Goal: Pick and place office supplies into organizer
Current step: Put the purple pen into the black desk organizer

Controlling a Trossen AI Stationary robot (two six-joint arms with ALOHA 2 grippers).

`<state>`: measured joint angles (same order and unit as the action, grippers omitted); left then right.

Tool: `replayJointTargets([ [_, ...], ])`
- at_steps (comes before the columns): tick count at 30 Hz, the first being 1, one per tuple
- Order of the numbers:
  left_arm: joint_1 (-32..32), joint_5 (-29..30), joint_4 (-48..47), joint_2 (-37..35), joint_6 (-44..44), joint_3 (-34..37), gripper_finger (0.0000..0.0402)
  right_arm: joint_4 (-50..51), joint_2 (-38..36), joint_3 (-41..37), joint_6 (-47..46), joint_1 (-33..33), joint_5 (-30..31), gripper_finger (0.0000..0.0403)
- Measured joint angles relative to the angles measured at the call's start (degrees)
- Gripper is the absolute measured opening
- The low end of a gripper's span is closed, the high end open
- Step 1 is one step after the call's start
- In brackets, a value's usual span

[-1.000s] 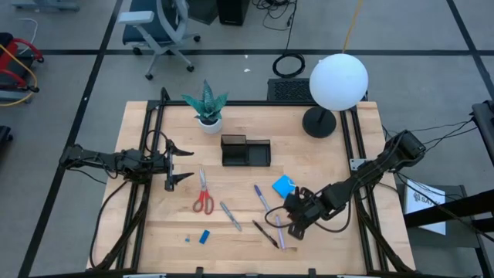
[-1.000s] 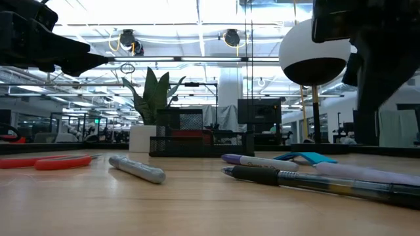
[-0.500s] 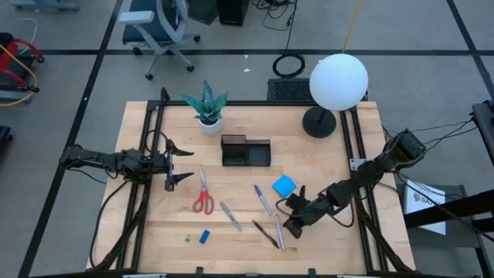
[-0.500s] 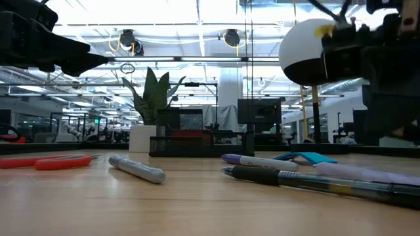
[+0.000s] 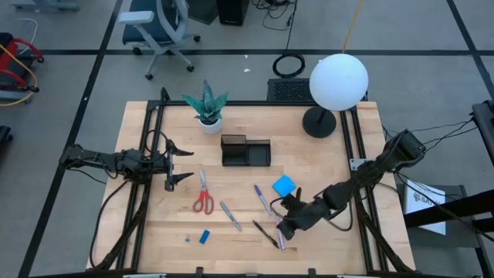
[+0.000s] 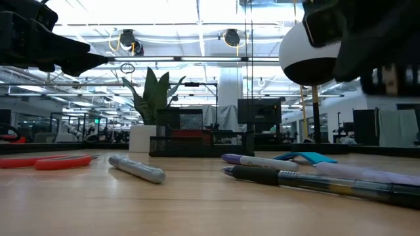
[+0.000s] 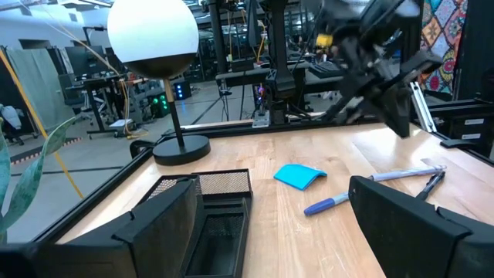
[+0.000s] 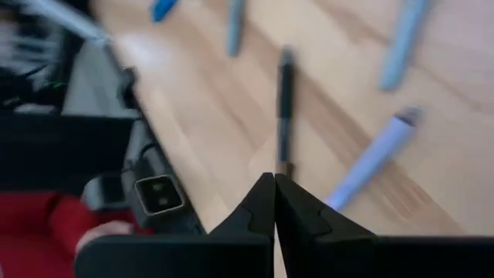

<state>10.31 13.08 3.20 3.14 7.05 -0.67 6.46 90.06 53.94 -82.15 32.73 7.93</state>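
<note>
Right gripper (image 5: 282, 226) fingers pressed together over blurred black pen (image 8: 284, 104), left gripper (image 5: 184, 164) fingers spread

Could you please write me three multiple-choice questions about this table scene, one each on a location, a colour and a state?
1. Where do the red-handled scissors lie?
A. inside the black mesh organizer tray
B. on the wooden table in front of the left hand
C. under the white globe lamp

2. What colour is the square notepad?
A. yellow
B. green
C. bright blue

3. How are the right hand's fingers?
A. shut, holding nothing
B. wide open
C. shut on the notepad

Answers: 1 B, the high view shows the scissors flat on the table, just ahead of the left hand and apart from the black mesh organizer tray. 2 C, the notepad is bright blue in the high and left wrist views. 3 A, the right wrist view shows the right hand with fingertips together and empty above the thin black pen.
</note>
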Motion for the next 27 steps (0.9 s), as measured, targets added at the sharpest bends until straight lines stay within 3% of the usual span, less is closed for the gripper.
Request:
replayJointTargets([
  [4,0.0,0.0,0.0,0.0,0.0,0.0,0.0347,13.7,0.0,7.6,-4.8,0.4,4.8,0.0000],
  [9,0.0,0.0,0.0,0.0,0.0,0.0,0.0347,21.7,1.1,12.8,-9.7,0.4,5.5,0.0000],
  [18,0.0,0.0,0.0,0.0,0.0,0.0,0.0347,29.5,11.6,20.9,-15.6,-0.5,-3.0,0.0000],
  [27,0.0,0.0,0.0,0.0,0.0,0.0,0.0347,44.0,19.6,32.8,-21.4,-0.5,-6.5,0.0000],
])
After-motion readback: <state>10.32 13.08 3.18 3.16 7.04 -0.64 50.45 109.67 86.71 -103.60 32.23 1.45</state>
